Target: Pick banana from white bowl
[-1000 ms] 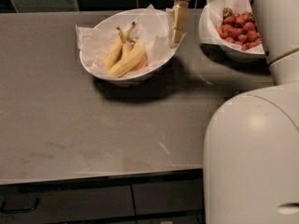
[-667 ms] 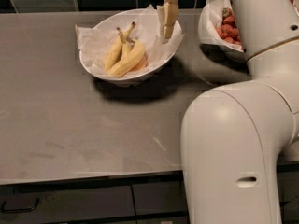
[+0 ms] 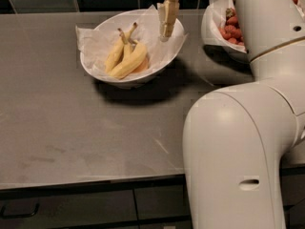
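The bananas (image 3: 125, 58) are found in the white bowl (image 3: 143, 78) at the tabletop's (image 3: 71, 137) upper centre, down-left of the claw (image 3: 167, 25) hung over its right rim, their long axes slanted lower-left to upper-right, while the claw's state cannot be told.

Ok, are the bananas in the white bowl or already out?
In. The bananas lie on the paper inside the white bowl; the gripper hangs over the bowl's right side, apart from them.

Single high view, looking down past the arm (image 3: 238, 147) onto counter (image 3: 66, 132), claw (image 3: 166, 31) over white bowl (image 3: 121, 82)
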You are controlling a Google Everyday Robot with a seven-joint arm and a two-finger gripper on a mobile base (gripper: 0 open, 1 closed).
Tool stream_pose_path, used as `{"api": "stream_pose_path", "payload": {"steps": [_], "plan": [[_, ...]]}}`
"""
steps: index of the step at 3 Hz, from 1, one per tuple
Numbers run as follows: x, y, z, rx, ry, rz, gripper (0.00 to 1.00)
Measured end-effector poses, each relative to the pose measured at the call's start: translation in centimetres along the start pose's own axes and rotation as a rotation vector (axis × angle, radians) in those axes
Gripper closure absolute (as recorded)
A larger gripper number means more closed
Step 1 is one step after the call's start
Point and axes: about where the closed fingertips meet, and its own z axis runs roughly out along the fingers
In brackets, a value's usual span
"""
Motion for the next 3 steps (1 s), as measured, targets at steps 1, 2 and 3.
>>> {"api": "stream_pose_path", "payload": {"steps": [1,2,3], "plan": [[0.1,-0.5,1.3,0.007,-0.019,0.0,0.0],[0.4,-0.2,2.7,-0.008,-0.038,0.003,0.0],[0.4,0.7,3.8,-0.048,-0.062,0.004,0.0]]}}
